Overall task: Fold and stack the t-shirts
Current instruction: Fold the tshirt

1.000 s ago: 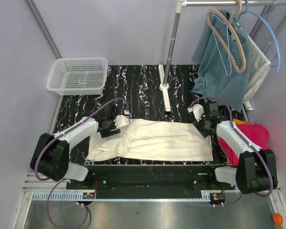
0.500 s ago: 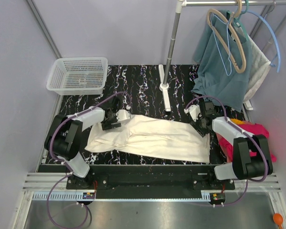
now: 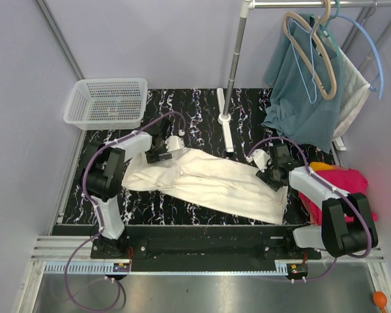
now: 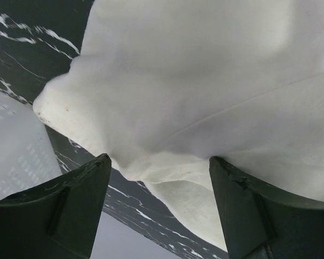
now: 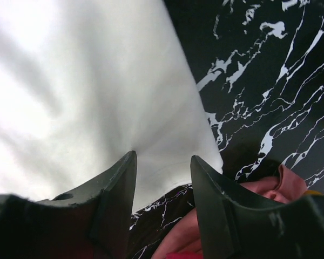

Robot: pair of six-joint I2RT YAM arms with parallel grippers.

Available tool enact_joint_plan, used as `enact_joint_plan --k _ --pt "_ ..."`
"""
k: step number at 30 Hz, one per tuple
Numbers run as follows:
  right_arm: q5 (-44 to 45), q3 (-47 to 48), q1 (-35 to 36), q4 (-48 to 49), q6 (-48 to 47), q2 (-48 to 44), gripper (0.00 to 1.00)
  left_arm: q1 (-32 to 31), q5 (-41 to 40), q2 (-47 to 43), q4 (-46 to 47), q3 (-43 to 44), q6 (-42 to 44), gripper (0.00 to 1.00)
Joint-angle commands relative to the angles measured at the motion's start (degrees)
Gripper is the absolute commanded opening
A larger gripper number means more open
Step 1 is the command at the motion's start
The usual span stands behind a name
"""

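Looking from above, the cream shirt (image 3: 208, 186) lies long, far-left to near-right, one gripper at each end. Left gripper (image 4: 159, 181): jaws apart around bunched cloth. Right gripper (image 5: 162, 172): jaws part open over the shirt's edge.

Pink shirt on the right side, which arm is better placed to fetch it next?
Right. Its end effector is beside the pink shirt; the left end effector is across the table.

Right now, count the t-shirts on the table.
3: cream t-shirt spread mid-table between the arms; pink t-shirt and orange t-shirt piled at the right edge. More may hide underneath.
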Motion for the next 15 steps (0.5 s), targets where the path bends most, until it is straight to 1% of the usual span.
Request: enact_joint_plan --k 1,8,13,15 --pt "-2.1 -0.5 3.4 -3.9 -2.8 -5.2 0.53 -1.4 1.6 5.0 0.8 6.0 0.2 0.79" --pt "-3.3 -1.6 6.3 -9.3 -6.9 -9.1 0.53 -3.7 -0.1 14.3 0.5 17.1 1.8 0.79" --pt "-3.2 -3.7 6.4 -8.8 -9.8 -7.8 0.53 -3.6 -1.4 19.6 0.2 23.7 2.9 0.79" --pt "-3.1 -4.4 6.4 -7.2 -11.6 -6.9 0.53 -3.7 -1.5 20.6 0.2 24.5 3.5 0.79"
